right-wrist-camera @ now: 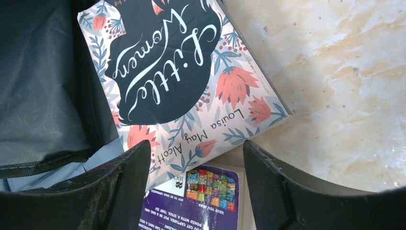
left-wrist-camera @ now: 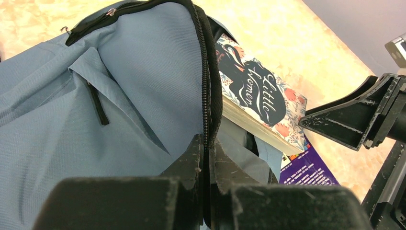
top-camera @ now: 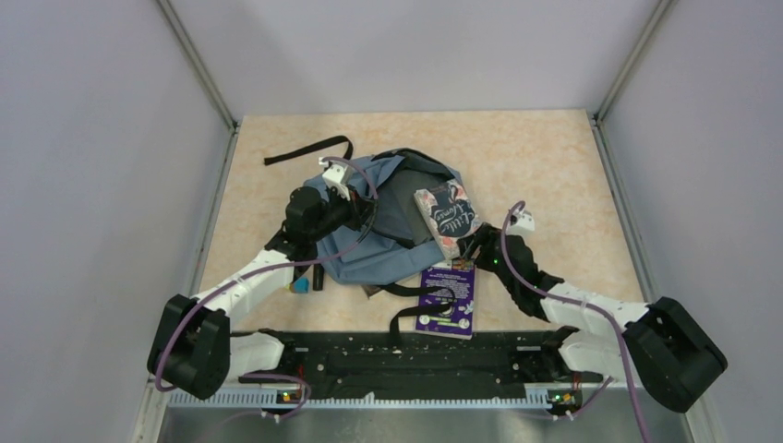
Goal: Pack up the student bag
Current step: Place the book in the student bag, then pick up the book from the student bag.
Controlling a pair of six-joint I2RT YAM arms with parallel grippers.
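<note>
Clamping student bag (left-wrist-camera: 95, 120) by its zipper rim in left pincer (left-wrist-camera: 207, 146), fingers closed tight on it. Holding right pincer (right-wrist-camera: 196, 148) wide open, gripping nothing, Little Women book (right-wrist-camera: 163, 72) just ahead.

The student bag (left-wrist-camera: 119, 86) is matt blue-grey woven cloth with a fine, visible weave. Its zipper (left-wrist-camera: 207, 96), along the bag's opening, is a black toothed strip with a faint shine. The lining (right-wrist-camera: 43, 86) inside the bag is dark, smooth cloth with a slight sheen. The Little Women paperback (right-wrist-camera: 163, 72), at the bag's opening, has a smooth printed paper cover. The table (right-wrist-camera: 335, 72) under the bag is smooth, marbled beige. The left gripper (left-wrist-camera: 206, 146) and right gripper (right-wrist-camera: 196, 148) have matt black plastic fingers (right-wrist-camera: 287, 187), scuffed and scratched.
</note>
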